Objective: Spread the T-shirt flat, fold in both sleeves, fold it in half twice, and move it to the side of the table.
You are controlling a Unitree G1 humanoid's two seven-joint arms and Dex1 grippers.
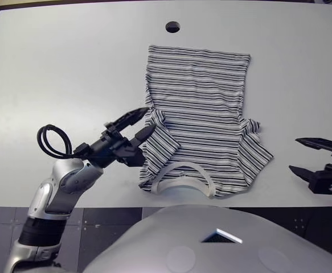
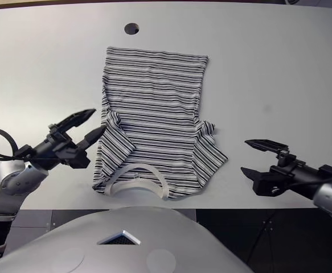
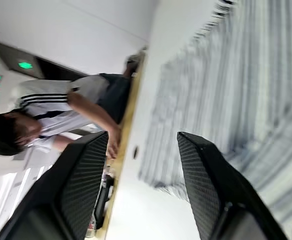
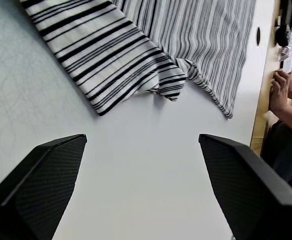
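White table, striped T-shirt, left gripper by sleeve, right gripper aside, both jaws apart

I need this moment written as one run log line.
T-shirt: flat on table, collar toward robot | left gripper: open at its left edge | right gripper: open, clear of it

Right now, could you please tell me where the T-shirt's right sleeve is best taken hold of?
Probably pinch the right sleeve at its outer edge, coming from the robot's right with the right tool; it lies flat, splayed towards that open tool.
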